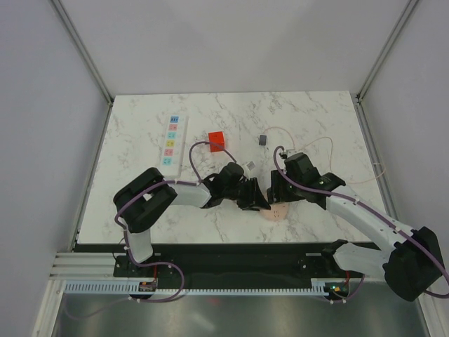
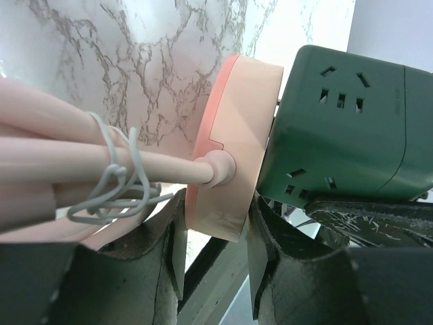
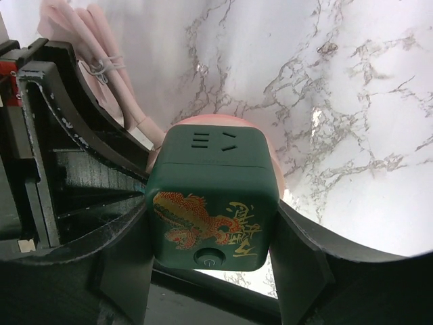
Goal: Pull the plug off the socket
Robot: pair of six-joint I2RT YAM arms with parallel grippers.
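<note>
1. Right, your table (image 1: pixel 140 203) is white marble. Both arms reach in from the near edge and meet low in the middle of it.
2. The strip (image 1: pixel 172 140) lies lengthwise at the far left, with its row of coloured squares facing up.
3. Your right gripper (image 3: pixel 213 261) has its jaws closed on the green cube (image 3: pixel 213 196), one finger flat against each side. The cube face turned to the wrist camera carries a gold and red dragon and a round button.
4. Your left gripper (image 2: pixel 215 254) pinches the pink disc (image 2: pixel 233 142) by its rim, with a pad on either side.
5. The disc stands face-on against the cube, very close. A thin gap shows at one edge, so you cannot tell whether the two faces sit fully together.
6. A pink cord (image 2: pixel 101 169) leaves the disc's side rim and runs into a folded bundle bound with a grey tie (image 2: pixel 115 183).
7. The red block (image 1: pixel 217 140) sits on the bare marble just right of the strip. It is apart from the strip and well away from both grippers.
8. A small grey block (image 1: pixel 262 139) lies further right of the red block, with a thin pale cable looping off towards the right edge.
</note>
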